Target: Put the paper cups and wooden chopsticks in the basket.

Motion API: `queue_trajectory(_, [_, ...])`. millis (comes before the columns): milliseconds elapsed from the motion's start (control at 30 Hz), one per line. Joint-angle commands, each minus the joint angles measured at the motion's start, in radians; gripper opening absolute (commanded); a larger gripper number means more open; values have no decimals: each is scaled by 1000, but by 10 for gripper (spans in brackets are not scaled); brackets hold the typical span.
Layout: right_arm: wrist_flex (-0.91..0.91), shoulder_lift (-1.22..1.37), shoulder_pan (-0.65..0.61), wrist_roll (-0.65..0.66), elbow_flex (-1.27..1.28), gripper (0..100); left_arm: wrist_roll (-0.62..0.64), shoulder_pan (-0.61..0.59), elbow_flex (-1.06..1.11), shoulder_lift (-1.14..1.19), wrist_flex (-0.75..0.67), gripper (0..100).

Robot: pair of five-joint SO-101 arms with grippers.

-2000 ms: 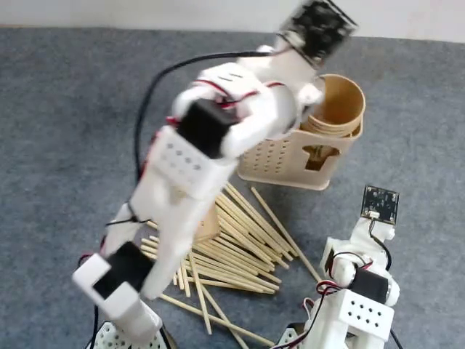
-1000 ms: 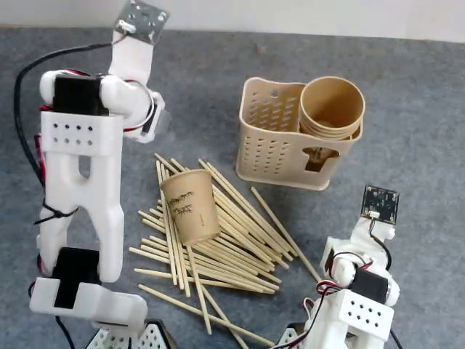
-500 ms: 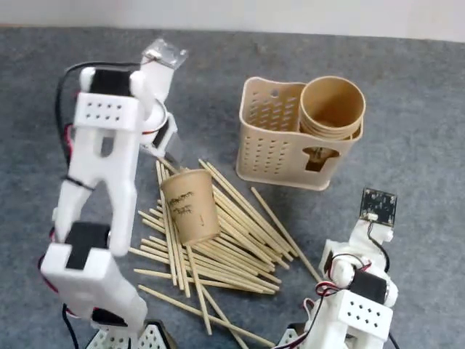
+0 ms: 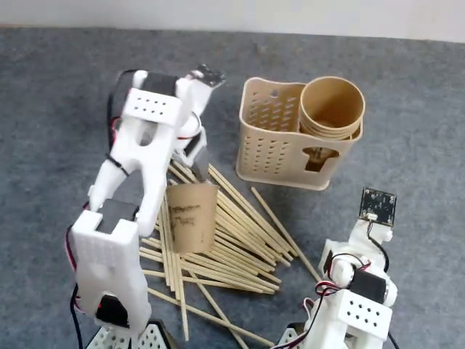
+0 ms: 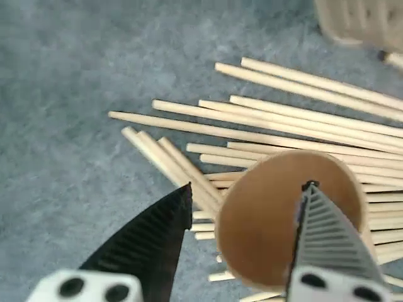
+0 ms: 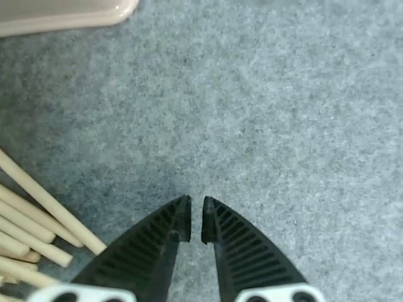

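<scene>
A brown paper cup (image 4: 190, 217) rests on a spread pile of wooden chopsticks (image 4: 232, 243), its mouth facing my left gripper (image 4: 197, 166). In the left wrist view the left gripper (image 5: 248, 187) is open and straddles the cup (image 5: 271, 220): the grey finger (image 5: 321, 233) is at the inside of the mouth and the black finger (image 5: 157, 233) is outside the rim over the chopsticks (image 5: 302, 119). The beige basket (image 4: 280, 142) holds stacked paper cups (image 4: 333, 105). My right gripper (image 6: 195, 211) is shut above bare carpet.
The right arm (image 4: 360, 287) stands folded at the near right, clear of the pile. Chopstick ends (image 6: 38, 214) and a basket corner (image 6: 63, 12) show at the edges of the right wrist view. Grey carpet covers the table.
The left arm swung from the basket out to the far left, then came right and down onto the cup's rim. The cup and some chopsticks shifted slightly. The right arm stayed still.
</scene>
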Motion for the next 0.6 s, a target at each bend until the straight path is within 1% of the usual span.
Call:
queue_trajectory(0, [-19,-13,8,12,-8,46,-9,38,-38,24,-5,266])
queue_trajectory(267, [-19,-13,8,12,-8,46,-6,39,-33,30,23,259])
queue_trajectory(567, [-19,-13,8,12,-8,46,-14,56,-33,35,25,103])
